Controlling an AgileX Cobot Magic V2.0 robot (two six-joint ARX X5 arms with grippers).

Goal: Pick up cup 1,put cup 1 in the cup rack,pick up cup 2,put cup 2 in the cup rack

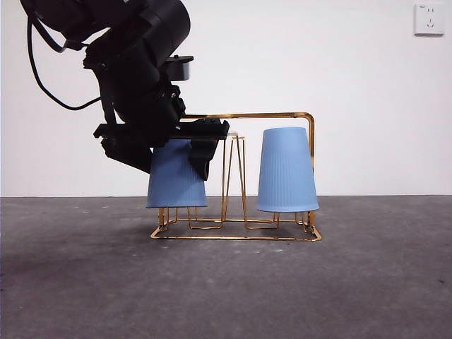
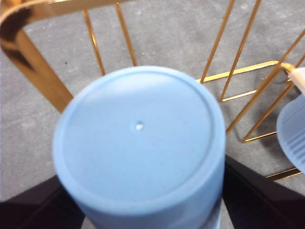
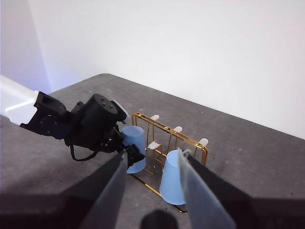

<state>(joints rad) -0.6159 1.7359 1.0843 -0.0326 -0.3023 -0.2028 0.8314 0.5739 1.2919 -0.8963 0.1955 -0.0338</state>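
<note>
The gold wire cup rack [image 1: 247, 115] stands mid-table. A blue ribbed cup [image 1: 287, 169] sits upside down over the prongs at its right end. My left gripper [image 1: 180, 152] is shut on a second blue cup [image 1: 176, 187], held upside down over the rack's left end with its rim just above the base wire. In the left wrist view this cup's base [image 2: 138, 143] fills the space between my black jaws, with rack wires [image 2: 33, 71] around it. My right gripper [image 3: 152, 186] is open and empty, high above the table, looking down on the rack [image 3: 164, 128].
The grey table [image 1: 226, 289] runs to a white wall behind. A wall socket [image 1: 429, 19] is at the top right. The rack's middle prongs [image 1: 236, 176] stand bare between the two cups.
</note>
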